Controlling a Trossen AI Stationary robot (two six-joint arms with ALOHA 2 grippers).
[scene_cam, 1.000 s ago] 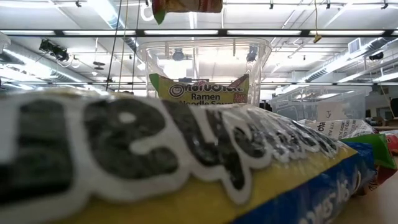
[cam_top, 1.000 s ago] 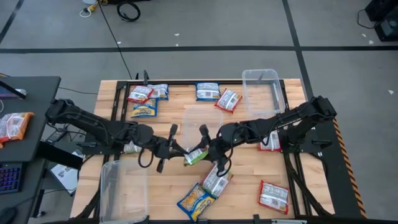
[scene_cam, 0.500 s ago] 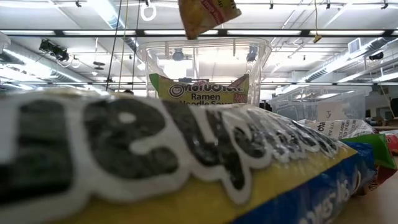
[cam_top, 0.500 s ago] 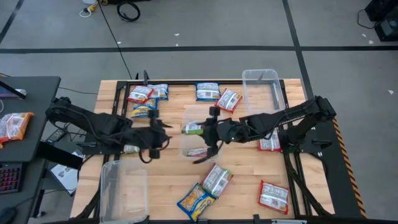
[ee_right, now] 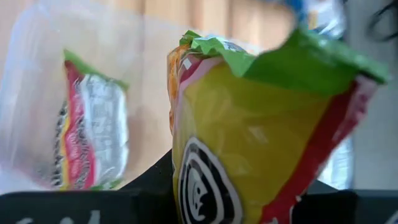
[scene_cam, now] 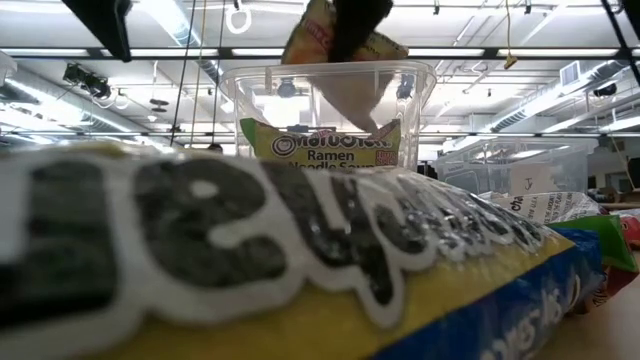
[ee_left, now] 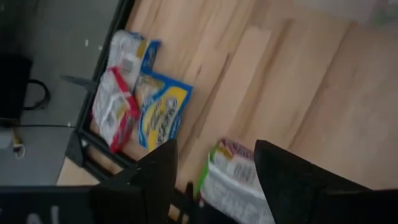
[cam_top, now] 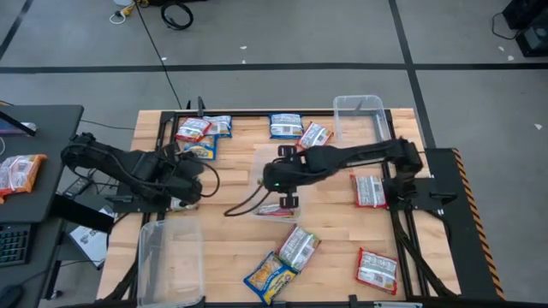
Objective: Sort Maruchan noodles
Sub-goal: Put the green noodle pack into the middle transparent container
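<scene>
- High view: about a dozen Maruchan noodles packets lie scattered on the wooden table (cam_top: 342,248). They are small, flat and crinkly.
- A red-and-white packet (cam_top: 193,128) and two blue-and-yellow ones (cam_top: 200,150) sit near the far left corner; another blue one (cam_top: 285,125) and a red one (cam_top: 315,136) lie at the far middle.
- Two red-and-white packets (cam_top: 370,190) rest on the right side, the second (cam_top: 378,268) near the front edge.
- At the front middle lie a silvery packet (cam_top: 298,246) and a blue-and-yellow packet (cam_top: 269,277), touching.
- The right gripper (cam_top: 276,175) is stretched across to the table's middle, over a clear tub (cam_top: 257,162) that already holds one silvery green-pink packet (cam_top: 276,210).
- Right wrist view: its fingers are clamped on a packet with a yellow face, green torn-looking top edge and red border (ee_right: 249,149); the tub's packet (ee_right: 93,134) shows beyond it.
- Low view: that held packet (scene_cam: 335,45) hangs just above the tub's rim (scene_cam: 330,68), tilted.
- The left gripper (cam_top: 190,175) is drawn back toward the left side, apart from the tub.
- Left wrist view: its two dark fingers (ee_left: 283,177) stand spread with nothing between them, above a silvery green-edged packet (ee_left: 233,177) on the wood.
- Two more clear tubs stand at the far right (cam_top: 360,107) and front left (cam_top: 167,257).
</scene>
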